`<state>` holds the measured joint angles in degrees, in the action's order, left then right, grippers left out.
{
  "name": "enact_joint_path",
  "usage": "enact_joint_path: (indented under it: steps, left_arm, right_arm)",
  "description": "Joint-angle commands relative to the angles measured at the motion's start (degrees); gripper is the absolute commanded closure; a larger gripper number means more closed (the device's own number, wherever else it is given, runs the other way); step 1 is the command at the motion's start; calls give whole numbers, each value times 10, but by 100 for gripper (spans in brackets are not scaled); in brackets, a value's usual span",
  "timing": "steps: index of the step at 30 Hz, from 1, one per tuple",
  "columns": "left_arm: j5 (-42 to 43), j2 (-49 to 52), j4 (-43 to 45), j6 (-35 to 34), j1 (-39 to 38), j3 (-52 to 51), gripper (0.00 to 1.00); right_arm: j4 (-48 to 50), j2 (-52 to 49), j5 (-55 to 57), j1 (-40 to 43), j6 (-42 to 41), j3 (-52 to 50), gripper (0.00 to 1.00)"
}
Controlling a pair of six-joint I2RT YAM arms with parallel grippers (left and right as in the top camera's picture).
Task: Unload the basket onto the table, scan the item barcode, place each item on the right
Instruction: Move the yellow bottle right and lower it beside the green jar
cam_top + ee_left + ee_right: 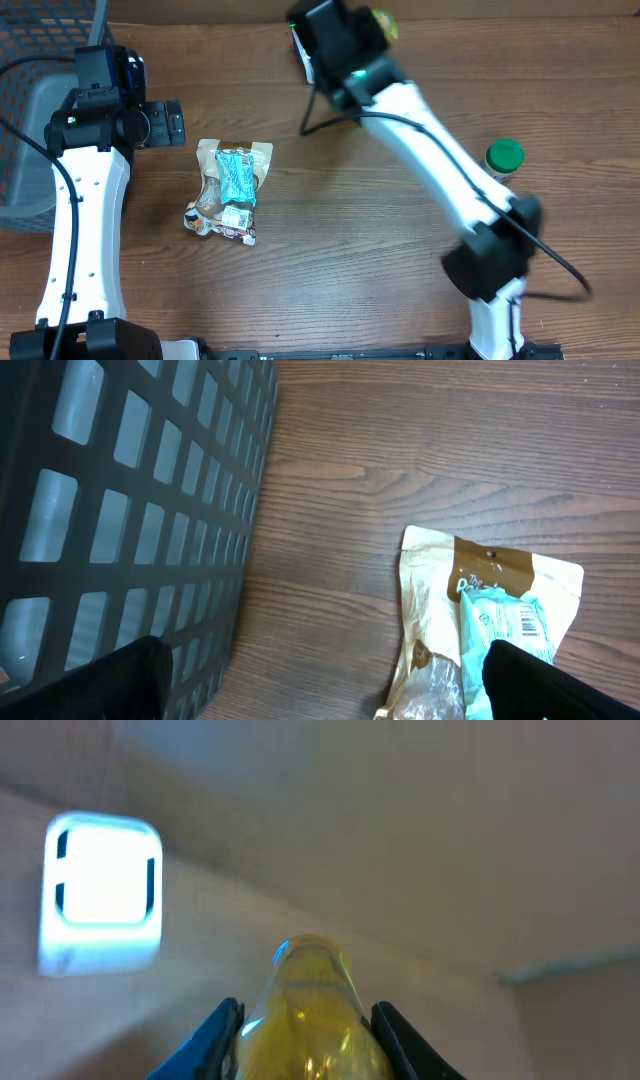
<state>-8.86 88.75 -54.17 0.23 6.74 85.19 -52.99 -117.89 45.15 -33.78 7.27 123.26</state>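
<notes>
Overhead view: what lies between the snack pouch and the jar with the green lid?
Between the snack pouch and the jar there is bare wooden table, crossed by the white link of the right arm. The overhead view shows it.

The overhead camera looks straight down from high up on the surface [350, 250], a pouch [230, 185] and a basket [25, 120]. The left wrist camera sits low, facing down past the left hand [345, 685]; it shares the pouch ahead of the hand and the basket beside it. The right wrist camera looks close along the right hand [305, 1040], over a bottle [305, 1010], toward a blurred white box [100, 890].
</notes>
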Motion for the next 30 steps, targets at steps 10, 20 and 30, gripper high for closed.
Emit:
enact_joint_path:
  steps: [10, 20, 30]
  left_arm:
    - [-3, -9, 2, 11, -4, 13, 0]
    - [-3, -9, 2, 11, -4, 13, 0]
    - [-3, -9, 2, 11, -4, 13, 0]
  right_arm:
    - [-234, 56, -378, 191, -200, -20, 86]
    - [-87, 51, -414, 268, -207, -181, 87]
    - [-17, 49, -358, 268, -206, -280, 86]
